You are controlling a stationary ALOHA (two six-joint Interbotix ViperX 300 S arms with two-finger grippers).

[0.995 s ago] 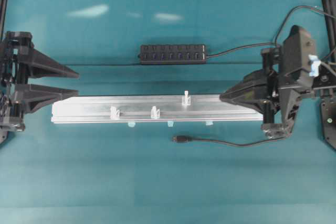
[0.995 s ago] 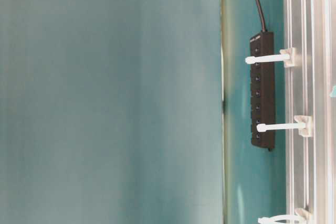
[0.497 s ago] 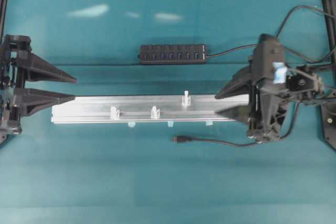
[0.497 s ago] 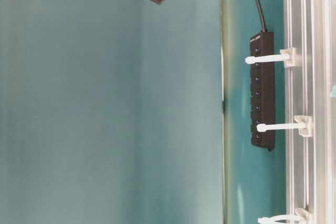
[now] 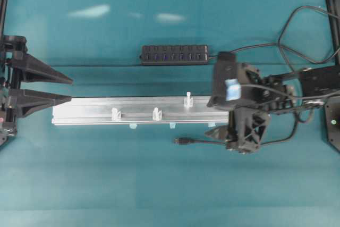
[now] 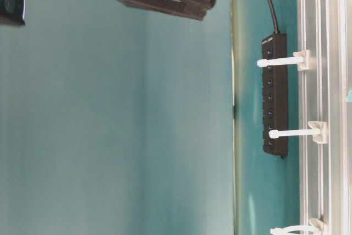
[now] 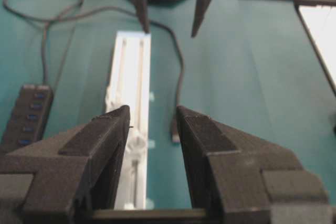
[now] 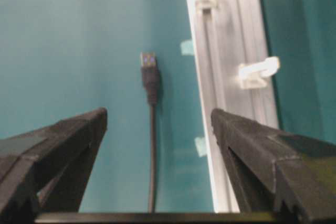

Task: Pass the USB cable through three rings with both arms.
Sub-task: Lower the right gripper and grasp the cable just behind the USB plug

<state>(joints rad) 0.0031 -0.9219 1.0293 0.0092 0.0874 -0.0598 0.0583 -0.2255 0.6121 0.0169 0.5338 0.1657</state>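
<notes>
We take this for a robotics lab: a bench (image 5: 106,184) draped in teal cloth, two black arms facing each other, an aluminium rail (image 5: 133,111) and USB hub (image 5: 174,55).

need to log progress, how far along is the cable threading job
Nothing is threaded yet: the USB cable lies on the mat beside the rail, and all three rings stand empty. In hand: the right gripper, fingers open, hangs over the cable behind its plug. The left gripper waits open at the rail's end. Left: grasp the cable, pass it through all three rings.
</notes>
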